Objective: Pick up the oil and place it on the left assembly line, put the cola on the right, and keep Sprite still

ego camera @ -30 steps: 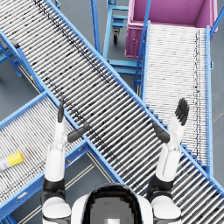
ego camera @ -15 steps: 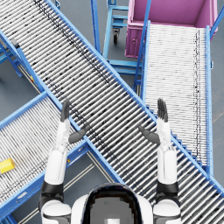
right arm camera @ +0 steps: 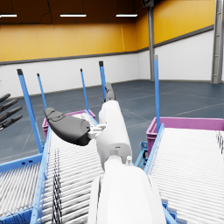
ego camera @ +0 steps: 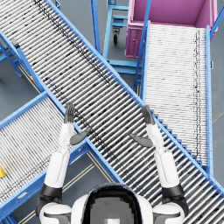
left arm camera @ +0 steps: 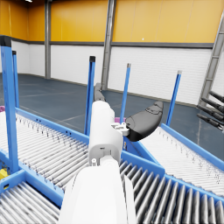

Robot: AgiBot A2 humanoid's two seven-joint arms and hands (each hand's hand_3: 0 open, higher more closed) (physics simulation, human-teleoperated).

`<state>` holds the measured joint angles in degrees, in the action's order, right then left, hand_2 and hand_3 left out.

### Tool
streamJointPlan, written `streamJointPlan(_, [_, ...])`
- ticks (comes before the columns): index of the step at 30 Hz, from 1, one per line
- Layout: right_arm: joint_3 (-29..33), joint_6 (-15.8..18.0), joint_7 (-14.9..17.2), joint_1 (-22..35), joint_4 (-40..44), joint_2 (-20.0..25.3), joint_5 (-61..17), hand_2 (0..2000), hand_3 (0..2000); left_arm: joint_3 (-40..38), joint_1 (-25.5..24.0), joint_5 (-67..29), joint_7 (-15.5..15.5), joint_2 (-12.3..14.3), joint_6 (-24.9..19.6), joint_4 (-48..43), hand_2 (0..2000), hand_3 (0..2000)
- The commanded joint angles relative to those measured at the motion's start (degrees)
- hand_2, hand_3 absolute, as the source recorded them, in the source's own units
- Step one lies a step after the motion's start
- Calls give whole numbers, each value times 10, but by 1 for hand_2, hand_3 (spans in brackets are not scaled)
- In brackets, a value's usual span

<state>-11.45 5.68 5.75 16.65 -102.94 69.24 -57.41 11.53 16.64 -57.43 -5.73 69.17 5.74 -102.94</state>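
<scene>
Over the grey diagonal roller conveyor [ego camera: 109, 96], the left hand [ego camera: 70, 127] and right hand [ego camera: 147, 129] hang spread and empty. The yellow oil bottle [ego camera: 1, 171], barely in sight, lies on the side rollers well off to the left, nearer the left hand. I cannot tell its long axis.

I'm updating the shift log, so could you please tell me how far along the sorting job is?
Done, apparently: a yellow item, possibly the oil, lies on the left line at the picture's edge. In hand: nothing; the left hand and right hand hover open over the middle line. Left: the cola's move to the right line; neither cola nor Sprite is in view.
</scene>
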Motion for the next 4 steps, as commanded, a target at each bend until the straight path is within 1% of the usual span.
streamJointPlan(1, [0, 0, 0, 0, 0, 0, 0, 0, 0, 0, 0, 0, 0, 0, 0, 0, 0, 0])
streamJointPlan(4, [-1, 0, 0, -1, 0, -1, 1, 0, 0, 0, 0, 1, 0, 0, 0, 0, 0, 0])
